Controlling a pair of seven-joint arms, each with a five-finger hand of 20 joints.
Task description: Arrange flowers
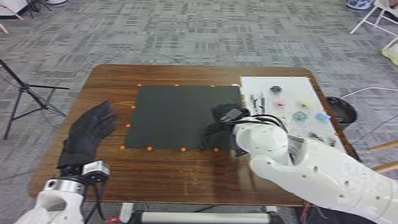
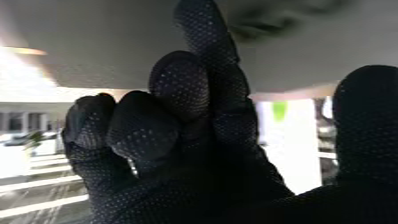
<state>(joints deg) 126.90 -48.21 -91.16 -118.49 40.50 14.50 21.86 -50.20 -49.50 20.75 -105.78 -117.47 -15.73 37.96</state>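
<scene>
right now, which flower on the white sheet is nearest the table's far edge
The dark one, farthest out; the pink one, yellowish one, teal one and blue one all lie closer to the robot.

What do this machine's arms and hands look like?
Both arms have rounded white shells with small dark dots. The left hand and right hand wear black fabric gloves, the right pale-speckled. Black cables loop around the right wrist; a white box sits by the left.

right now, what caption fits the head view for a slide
Flower arranging: right hand at the dark mat, near the white sheet; left hand left of the mat
</scene>
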